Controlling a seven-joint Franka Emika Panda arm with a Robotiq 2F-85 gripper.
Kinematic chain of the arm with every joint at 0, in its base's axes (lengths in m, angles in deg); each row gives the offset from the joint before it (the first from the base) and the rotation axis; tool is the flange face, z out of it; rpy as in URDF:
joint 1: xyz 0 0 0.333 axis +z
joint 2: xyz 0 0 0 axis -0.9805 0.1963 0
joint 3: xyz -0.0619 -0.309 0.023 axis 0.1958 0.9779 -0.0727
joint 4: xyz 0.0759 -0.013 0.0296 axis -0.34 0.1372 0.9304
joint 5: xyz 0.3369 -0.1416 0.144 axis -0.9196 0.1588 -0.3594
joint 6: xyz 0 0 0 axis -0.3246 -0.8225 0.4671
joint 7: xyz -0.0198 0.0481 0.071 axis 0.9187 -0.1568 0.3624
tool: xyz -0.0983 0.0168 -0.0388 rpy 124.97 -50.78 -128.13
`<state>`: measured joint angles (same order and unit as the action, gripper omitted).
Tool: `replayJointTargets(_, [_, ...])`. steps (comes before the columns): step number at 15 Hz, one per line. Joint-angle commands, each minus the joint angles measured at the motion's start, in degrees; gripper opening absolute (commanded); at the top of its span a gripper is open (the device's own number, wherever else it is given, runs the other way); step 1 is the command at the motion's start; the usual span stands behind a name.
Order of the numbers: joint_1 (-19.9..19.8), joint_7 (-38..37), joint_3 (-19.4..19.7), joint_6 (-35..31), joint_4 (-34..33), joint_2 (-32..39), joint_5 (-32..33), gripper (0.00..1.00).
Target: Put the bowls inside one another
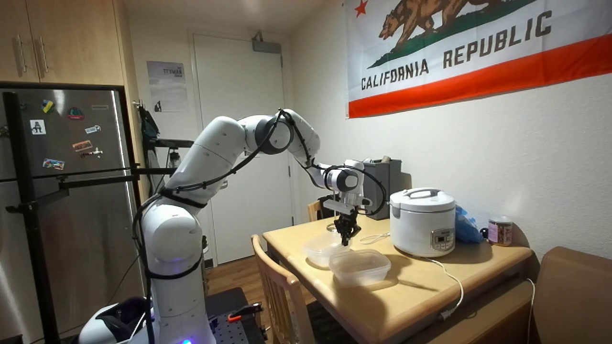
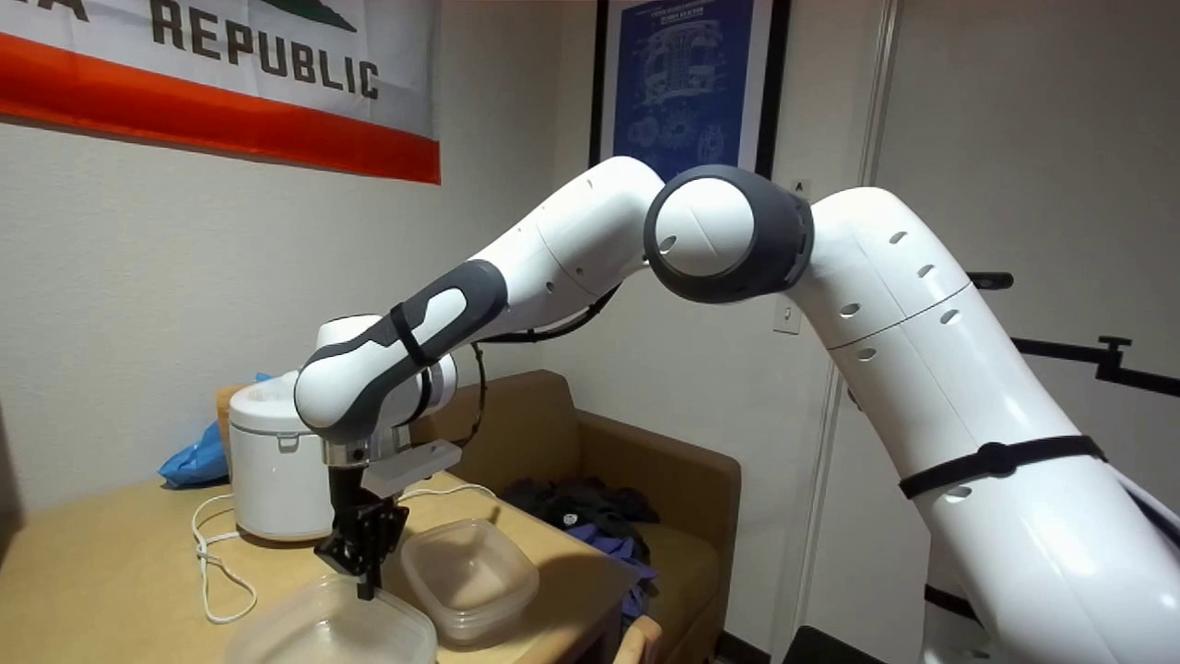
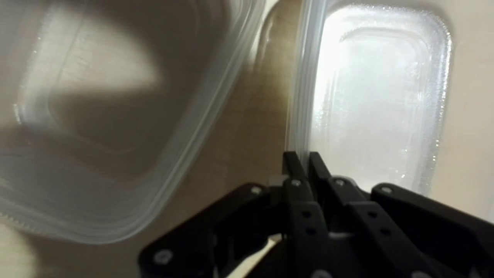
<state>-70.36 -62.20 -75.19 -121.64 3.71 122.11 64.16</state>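
So, in an exterior view the Robotiq gripper (image 1: 345,243) is at the far translucent bowl (image 1: 322,249), nearer bowl (image 1: 358,274) just beside it on the table (image 1: 420,279). In an exterior view the white rice cooker (image 2: 277,484) stands behind the gripper. Wrist view: fingers (image 3: 293,166) pinching that far bowl's rim (image 3: 303,96).

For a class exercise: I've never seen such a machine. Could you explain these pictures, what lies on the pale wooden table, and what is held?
The machine is a white, jointed robot arm ending in a black, two-fingered gripper. Two pictures come from cameras outside it; the close-up comes from a camera on its wrist. On the pale wooden table are a white rice cooker and a shallow, whitish, semi-clear bowl. The gripper is shut on the rim of a similar whitish bowl, beside the first; neither bowl sits inside the other yet.
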Motion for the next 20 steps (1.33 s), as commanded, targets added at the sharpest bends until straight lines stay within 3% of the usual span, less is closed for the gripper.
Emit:
replayJointTargets(1, [0.7, -2.1, 0.3, 3.7, 1.9, -3.8, 0.2, 0.02])
replayJointTargets(9, [0.9, -1.9, 0.2, 9.3, 1.3, -5.7, 0.3, 0.02])
replayJointTargets(19, [0.5, -1.4, 0.1, 10.3, 0.2, -4.7, -0.2, 0.03])
replayJointTargets(20, [0.5, -1.5, 0.1, 10.4, 0.1, -4.7, -0.2, 0.1])
